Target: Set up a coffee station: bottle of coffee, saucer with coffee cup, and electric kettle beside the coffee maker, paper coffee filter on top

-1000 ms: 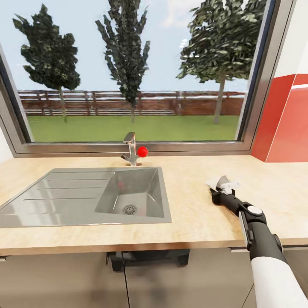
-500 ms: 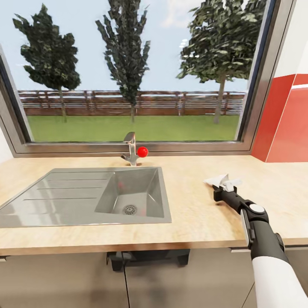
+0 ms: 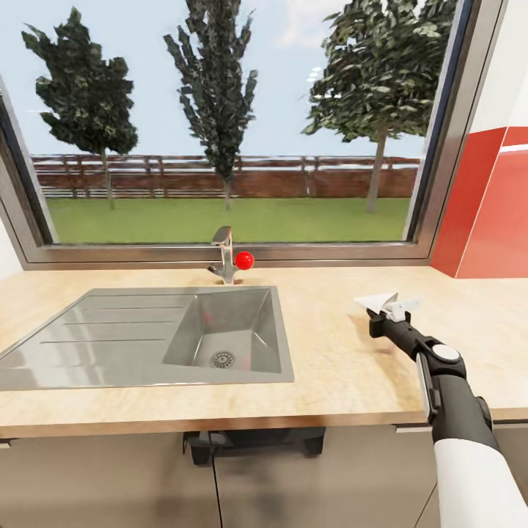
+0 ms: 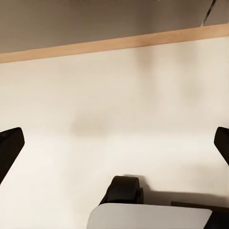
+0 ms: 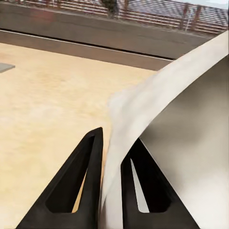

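The sink (image 3: 183,334) sits left in the countertop (image 3: 330,367); right of it the right gripper (image 3: 387,306) pinches the paper coffee filter (image 3: 375,301) above the wood; carry it level, grip firm; the coffee maker is out of sight; the left gripper's (image 4: 114,143) fingers look spread wide.

The gripper (image 5: 110,183) pinches a pale filter (image 5: 186,138) between its two dark fingers (image 5: 81,181). Beyond lies the wooden counter (image 5: 47,90), then a grey window frame (image 5: 95,33) and what looks like a fence (image 5: 157,12) outside.
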Tool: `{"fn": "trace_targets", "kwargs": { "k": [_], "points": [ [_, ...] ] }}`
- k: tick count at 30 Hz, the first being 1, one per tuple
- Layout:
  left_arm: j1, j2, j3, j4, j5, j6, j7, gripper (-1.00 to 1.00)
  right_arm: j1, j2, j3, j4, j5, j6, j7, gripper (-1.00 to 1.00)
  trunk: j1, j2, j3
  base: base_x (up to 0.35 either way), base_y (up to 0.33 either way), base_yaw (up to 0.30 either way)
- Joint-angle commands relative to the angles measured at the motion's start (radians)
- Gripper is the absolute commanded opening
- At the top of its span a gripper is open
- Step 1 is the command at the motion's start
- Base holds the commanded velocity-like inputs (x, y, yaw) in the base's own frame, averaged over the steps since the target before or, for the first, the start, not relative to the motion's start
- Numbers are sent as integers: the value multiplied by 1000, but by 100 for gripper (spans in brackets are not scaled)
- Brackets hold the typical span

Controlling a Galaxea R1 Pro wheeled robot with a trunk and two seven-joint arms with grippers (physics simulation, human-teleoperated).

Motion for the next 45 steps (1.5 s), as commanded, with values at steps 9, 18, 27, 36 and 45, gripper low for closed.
{"fn": "trace_targets", "kwargs": {
  "k": [9,18,27,36,45],
  "points": [
    [-1,-3,-8,3,9,-5,-1,100,-1,1,5,-46,3,14,6,-100,0,-1,-1,0,0,0],
    [-1,-3,-8,3,8,-4,-1,100,-1,1,9,-123,3,62,9,-100,0,-1,-1,0,0,0],
    [-1,-3,-8,4,7,-4,-1,100,-1,-2,12,-193,3,141,40,-100,0,-1,-1,0,0,0],
    [-1,-3,-8,4,7,-5,-2,100,-1,-5,13,-254,3,260,220,-100,0,-1,-1,-126,0,0],
    [-1,-3,-9,3,7,-5,-2,100,-1,-8,46,-327,5,378,365,-100,0,-1,-1,-207,0,0]
  ]
}}
